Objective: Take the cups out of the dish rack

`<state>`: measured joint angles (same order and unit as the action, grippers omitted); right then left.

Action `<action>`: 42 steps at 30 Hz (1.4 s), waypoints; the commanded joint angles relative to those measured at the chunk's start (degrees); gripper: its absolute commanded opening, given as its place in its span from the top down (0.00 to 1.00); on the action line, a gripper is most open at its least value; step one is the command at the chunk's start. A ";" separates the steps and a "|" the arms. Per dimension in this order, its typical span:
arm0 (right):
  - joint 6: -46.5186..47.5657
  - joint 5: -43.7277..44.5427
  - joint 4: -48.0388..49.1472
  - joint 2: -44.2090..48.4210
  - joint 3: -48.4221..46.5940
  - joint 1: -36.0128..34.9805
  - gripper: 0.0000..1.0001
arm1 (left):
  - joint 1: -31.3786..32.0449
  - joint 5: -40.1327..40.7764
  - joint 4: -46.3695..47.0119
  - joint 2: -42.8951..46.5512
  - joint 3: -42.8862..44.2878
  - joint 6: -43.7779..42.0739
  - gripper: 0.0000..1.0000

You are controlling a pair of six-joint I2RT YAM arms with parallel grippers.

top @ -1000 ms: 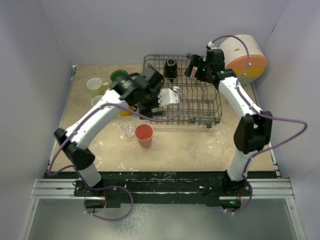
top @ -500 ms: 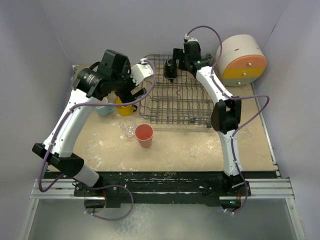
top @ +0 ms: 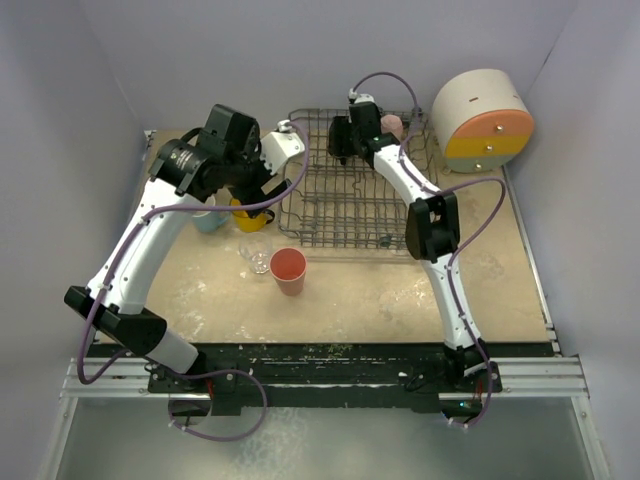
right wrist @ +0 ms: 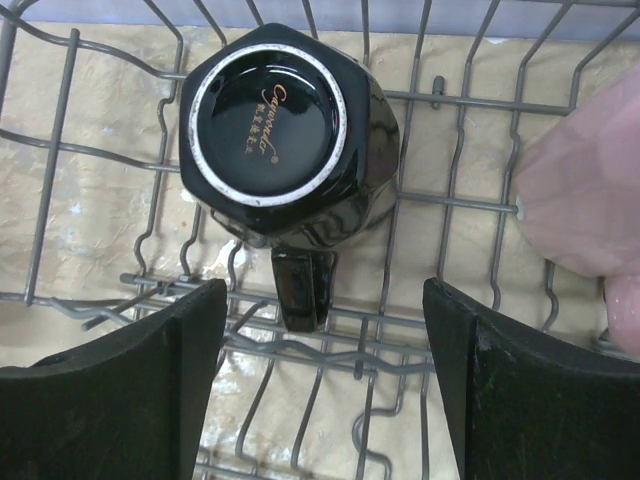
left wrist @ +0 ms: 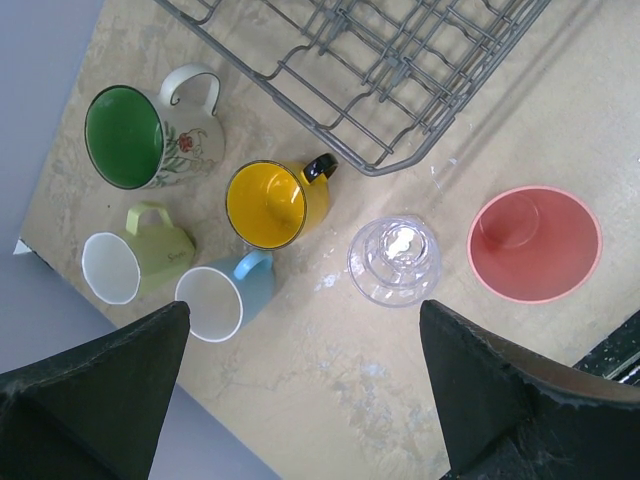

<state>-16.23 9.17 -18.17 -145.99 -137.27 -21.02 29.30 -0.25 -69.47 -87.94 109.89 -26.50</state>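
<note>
The grey wire dish rack (top: pixel 362 212) stands at the back middle. A black mug (right wrist: pixel 285 130) sits upside down in its far left part, handle toward my fingers, and a pink mug (right wrist: pixel 585 190) is next to it on the right. My right gripper (right wrist: pixel 325 380) is open and empty just above the black mug (top: pixel 340 135). My left gripper (left wrist: pixel 305 400) is open and empty, high over the table left of the rack. Below it stand the green-inside white mug (left wrist: pixel 150 135), yellow mug (left wrist: pixel 272 203), pale green mug (left wrist: pixel 140 260), light blue mug (left wrist: pixel 225 298), clear glass (left wrist: pixel 395 260) and salmon tumbler (left wrist: pixel 535 243).
A round cream, orange and yellow drawer box (top: pixel 485 115) stands at the back right beside the rack. The rack's near left corner (left wrist: pixel 400 70) lies close to the yellow mug. White walls close in the table on three sides.
My right gripper has swung left along the rack's far side to above the black mug. My left gripper has drawn back left off the rack and risen over the cups.
</note>
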 commanded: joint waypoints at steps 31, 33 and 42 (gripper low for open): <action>1.27 0.02 13.83 -3.97 2.76 -0.41 0.48 | -0.21 -4.23 -3.43 -1.12 8.09 -1.10 0.01; 1.07 -0.32 13.33 -4.49 2.60 -0.42 0.50 | -0.21 -4.31 -3.26 -0.87 7.89 -1.10 0.01; -0.57 -2.52 15.33 -4.45 0.66 -0.38 0.72 | -0.20 -4.01 -2.42 0.76 5.34 -1.69 0.01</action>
<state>-15.16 8.49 -5.87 -150.80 -134.50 -21.10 29.30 -3.70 -73.01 -89.38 115.57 -27.64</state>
